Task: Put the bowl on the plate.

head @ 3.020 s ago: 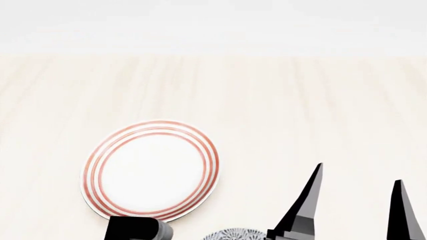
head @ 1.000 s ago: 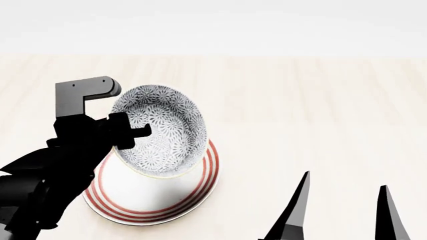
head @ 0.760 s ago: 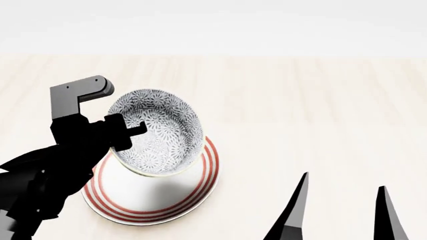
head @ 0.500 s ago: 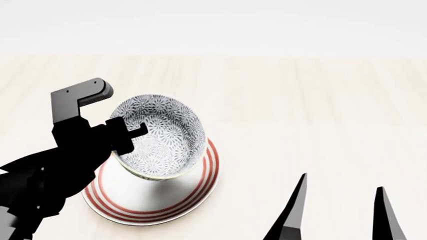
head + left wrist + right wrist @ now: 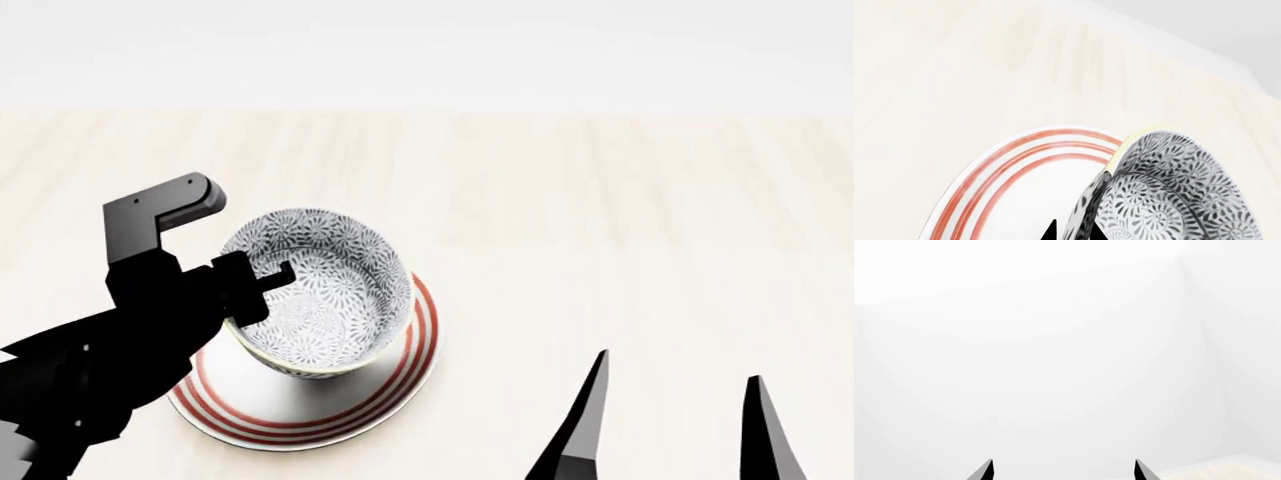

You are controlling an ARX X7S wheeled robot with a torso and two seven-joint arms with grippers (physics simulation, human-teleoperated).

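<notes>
I've got the bowl (image 5: 320, 295) over the plate (image 5: 400, 385), left tool (image 5: 260, 285) clamped on its rim, release left.

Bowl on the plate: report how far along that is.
Done: the bowl has been picked up and brought over the plate. In hand: the left gripper is shut on the bowl's rim, holding it slightly tilted above the plate's centre; whether it touches the plate is unclear. Left: level it, let go, pull away. The right gripper is open and idle.
</notes>
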